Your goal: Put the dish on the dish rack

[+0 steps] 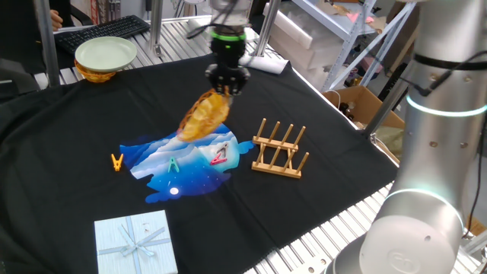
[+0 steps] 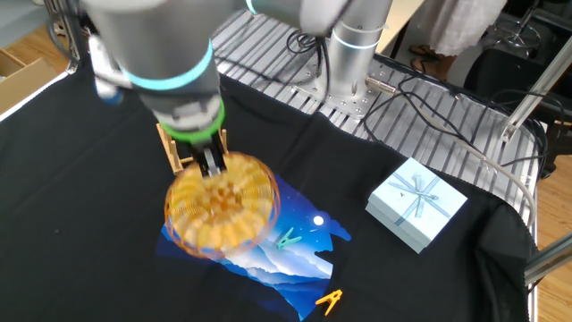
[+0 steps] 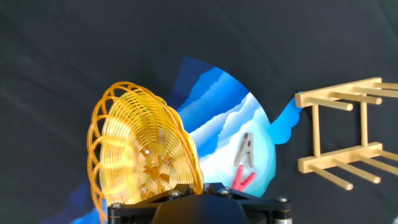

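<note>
From one fixed view, the end effector (image 1: 221,86) is clamped on the upper rim of the dish (image 1: 204,116), which hangs tilted in the air, clear of the counter (image 1: 319,152). The dish rack (image 1: 280,148) stands on the counter just to the side of the dish and lower, not touching it. The step in hand looks like the carry: the dish is lifted but not yet over the pegs.

From the other fixed view, the dish (image 2: 222,202) shows its broad face, and the dish rack (image 2: 176,149) is mostly hidden behind the arm, beyond the dish.

In the hand view, the dish (image 3: 142,157) hangs tilted below the camera, its rim held at the bottom of the frame, the hollow facing away from the dish rack (image 3: 342,132). Its flat plane runs roughly along the fingers. The next move likely calls for shifting sideways to the rack, keeping the dish on edge, and lowering it between the pegs.
</note>
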Tool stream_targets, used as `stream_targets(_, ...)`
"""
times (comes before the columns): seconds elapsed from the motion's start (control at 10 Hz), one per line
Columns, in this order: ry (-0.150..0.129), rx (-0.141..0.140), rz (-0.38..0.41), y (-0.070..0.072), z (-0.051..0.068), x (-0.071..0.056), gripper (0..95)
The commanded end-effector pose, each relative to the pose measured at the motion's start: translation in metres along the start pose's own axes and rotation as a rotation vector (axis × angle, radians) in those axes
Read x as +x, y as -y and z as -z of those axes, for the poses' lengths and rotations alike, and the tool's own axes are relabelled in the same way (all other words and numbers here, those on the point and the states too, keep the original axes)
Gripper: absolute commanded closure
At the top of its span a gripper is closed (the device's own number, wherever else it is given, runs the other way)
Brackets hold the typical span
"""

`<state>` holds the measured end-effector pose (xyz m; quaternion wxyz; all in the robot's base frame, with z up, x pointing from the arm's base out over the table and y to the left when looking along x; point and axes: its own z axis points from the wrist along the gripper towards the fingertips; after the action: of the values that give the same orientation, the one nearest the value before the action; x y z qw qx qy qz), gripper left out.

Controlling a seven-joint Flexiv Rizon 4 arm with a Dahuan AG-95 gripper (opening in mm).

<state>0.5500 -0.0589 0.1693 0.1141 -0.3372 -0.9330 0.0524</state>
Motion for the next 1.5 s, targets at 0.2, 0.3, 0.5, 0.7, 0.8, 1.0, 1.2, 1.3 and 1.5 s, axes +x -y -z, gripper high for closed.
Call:
stream_targets(0.2,0.011,0.001,0.017,0.034,0.005,0.008,95.0)
stream_targets(0.3,0.016,-0.005,0.031,0.051,0.006,0.01,95.0)
stream_targets(0.5,0.021,-0.011,0.043,0.068,0.006,0.014,95.0)
stream_targets(0.7,0.033,-0.019,0.049,0.082,0.005,0.016,95.0)
stream_targets(0.8,0.049,-0.028,0.056,0.088,0.006,0.017,95.0)
stream_targets(1.0,0.077,-0.016,0.013,0.092,0.009,0.018,95.0)
stream_targets(1.2,0.1,0.005,-0.022,0.092,0.009,0.017,95.0)
stream_targets(1.3,0.105,0.006,-0.024,0.092,0.009,0.017,95.0)
stream_targets(1.5,0.1,-0.002,-0.022,0.092,0.009,0.017,95.0)
